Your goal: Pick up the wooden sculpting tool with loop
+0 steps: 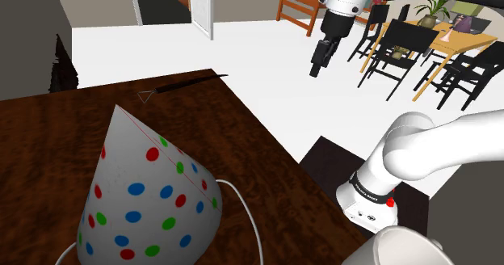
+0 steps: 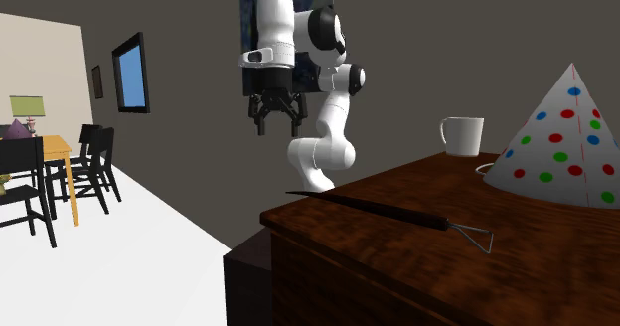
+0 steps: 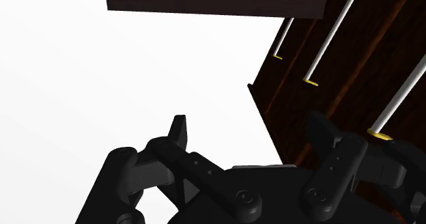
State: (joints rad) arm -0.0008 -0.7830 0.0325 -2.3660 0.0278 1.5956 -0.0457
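Sculpting tool [image 1: 182, 86]: dark handle, wire loop, lying flat just beside the desk [image 1: 48, 134] edge.
End effector [image 1: 317, 69]: released, fingers apart, hanging above white floor [image 1: 242, 61], well apart from the tool.

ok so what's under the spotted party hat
The grey cone-shaped party hat with coloured dots stands on the dark wooden table, a thin white cord trailing from its base; anything inside is hidden.
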